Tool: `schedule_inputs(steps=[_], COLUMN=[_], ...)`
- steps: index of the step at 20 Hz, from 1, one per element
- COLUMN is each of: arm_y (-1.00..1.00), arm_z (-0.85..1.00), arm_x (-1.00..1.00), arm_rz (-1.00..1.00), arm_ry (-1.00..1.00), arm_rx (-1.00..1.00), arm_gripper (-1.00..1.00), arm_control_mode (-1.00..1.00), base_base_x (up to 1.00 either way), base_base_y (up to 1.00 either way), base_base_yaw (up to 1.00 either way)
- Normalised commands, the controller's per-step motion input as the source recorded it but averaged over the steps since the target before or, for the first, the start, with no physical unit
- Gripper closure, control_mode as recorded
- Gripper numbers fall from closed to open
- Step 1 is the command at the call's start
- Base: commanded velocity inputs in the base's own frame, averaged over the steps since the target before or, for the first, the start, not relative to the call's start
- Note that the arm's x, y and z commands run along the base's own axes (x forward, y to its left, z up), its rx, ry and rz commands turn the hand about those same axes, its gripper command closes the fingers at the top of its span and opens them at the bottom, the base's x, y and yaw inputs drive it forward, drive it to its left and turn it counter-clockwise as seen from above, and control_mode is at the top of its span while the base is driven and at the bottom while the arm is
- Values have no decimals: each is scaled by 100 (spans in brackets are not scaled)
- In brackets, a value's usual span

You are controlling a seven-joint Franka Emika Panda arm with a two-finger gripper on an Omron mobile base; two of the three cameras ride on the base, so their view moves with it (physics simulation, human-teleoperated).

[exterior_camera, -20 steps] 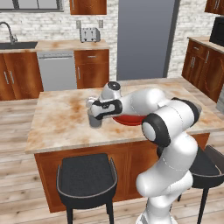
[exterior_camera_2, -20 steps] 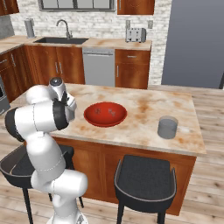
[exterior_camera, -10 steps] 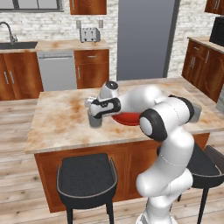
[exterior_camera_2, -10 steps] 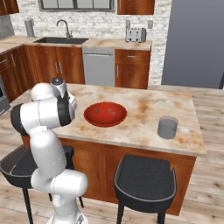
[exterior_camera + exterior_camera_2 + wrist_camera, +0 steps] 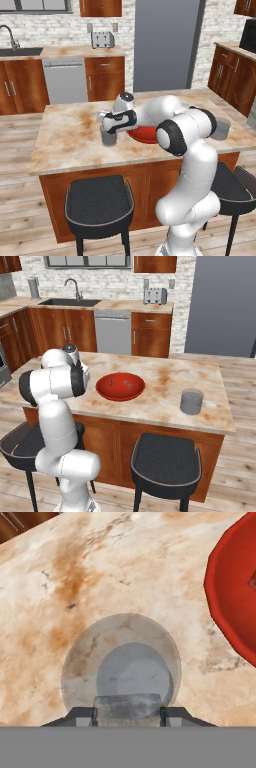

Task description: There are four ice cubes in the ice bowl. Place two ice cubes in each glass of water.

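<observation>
Ice cube [image 5: 128,706] pinched in tool [image 5: 128,714] above glass [image 5: 121,662] on marbled island counter [image 5: 70,137], red bowl [image 5: 120,386] beside.

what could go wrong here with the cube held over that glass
1. The ice cube sits between the fingertips of the gripper above the near side of the glass, not its middle; released now, it might clip the rim and bounce onto the counter.
2. The red bowl stands close beside the glass, so a sideways swing of the arm could nudge either.
</observation>
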Motion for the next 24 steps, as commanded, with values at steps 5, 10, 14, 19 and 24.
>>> schedule_inputs(steps=[5,10,14,19,24], arm_y=[0,0,0,0,0], arm_z=[-6,-22,-31,-11,-1], arm_x=[27,6,4,18,34], arm_rz=[0,0,0,0,0], arm_ry=[0,3,5,4,4], arm_rx=[-2,-2,-1,0,-1], arm_gripper=[100,100,100,100,-100], arm_control_mode=[-100,-100,-100,-100,-100], base_base_x=[0,0,0,0,0], base_base_y=[0,0,0,0,0], base_base_yaw=[0,0,0,0,0])
